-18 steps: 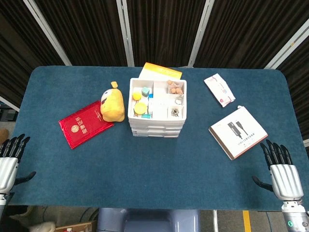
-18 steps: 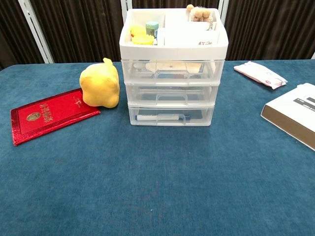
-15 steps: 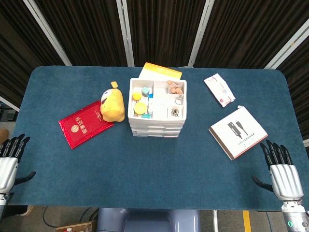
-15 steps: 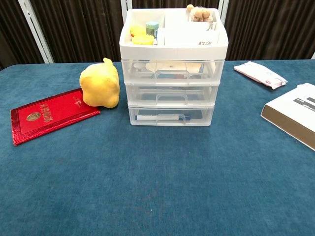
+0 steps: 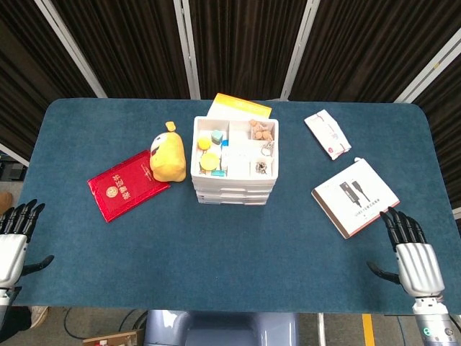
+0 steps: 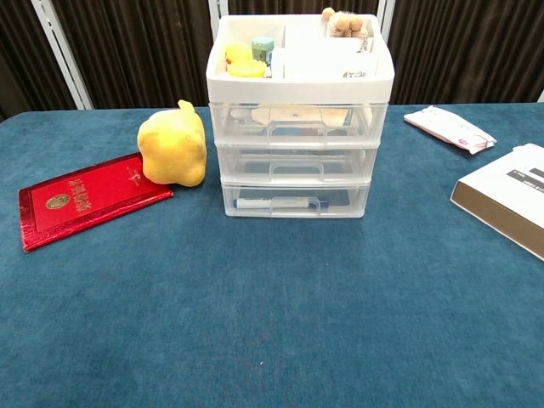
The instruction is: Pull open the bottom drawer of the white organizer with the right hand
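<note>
The white organizer [image 5: 235, 160] stands mid-counter, its bottom drawer [image 6: 295, 199] closed. The right hand [image 5: 413, 254] moves inward at the near right edge, fingers spread and empty; the left hand [image 5: 12, 239] waits, also spread and empty. Pulling could drag the light organizer forward, or hook the middle drawer instead.

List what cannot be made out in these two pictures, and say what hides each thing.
- Right hand: absent from the chest view; head view cuts off its arm at the bottom edge.
- Left hand: cut by the left edge in the head view.
- Box: cut by the right edge in the chest view.
- Orange card: mostly hidden behind the organizer in the head view.
- Bottom drawer contents: blurred by translucent plastic.
</note>
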